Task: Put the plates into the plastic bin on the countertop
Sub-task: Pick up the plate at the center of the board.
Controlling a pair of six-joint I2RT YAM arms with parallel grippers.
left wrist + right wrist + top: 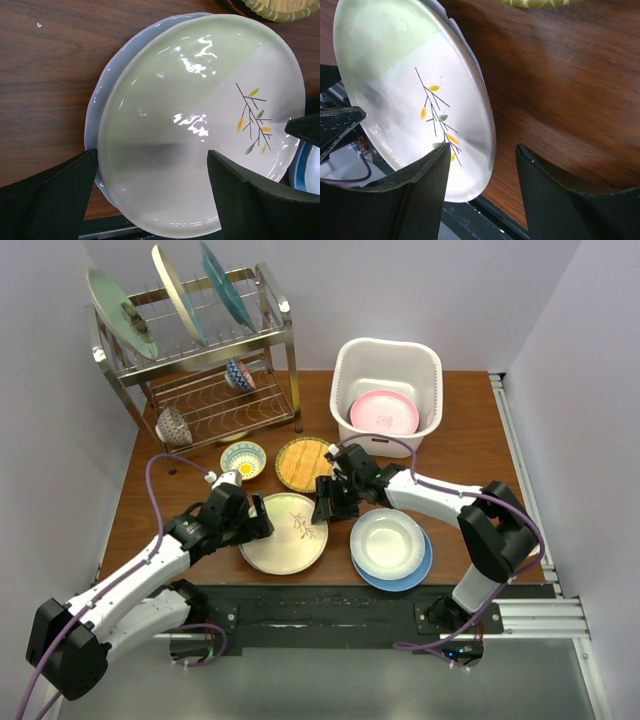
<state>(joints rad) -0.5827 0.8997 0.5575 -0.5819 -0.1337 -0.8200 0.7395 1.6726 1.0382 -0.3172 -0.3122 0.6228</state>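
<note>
A lime green and white plate with a twig design lies near the table's front, stacked on a pale grey-blue plate. My left gripper is open at its left edge, with fingers spread over the plate's near rim. My right gripper is open at its right edge. In the right wrist view the plate's rim lies between the spread fingers. The white plastic bin stands at the back and holds a pink plate.
A white plate on a blue plate lies front right. A yellow woven-look plate and a small patterned bowl lie behind. A steel wire dish rack at back left holds three upright plates, a bowl and a cup.
</note>
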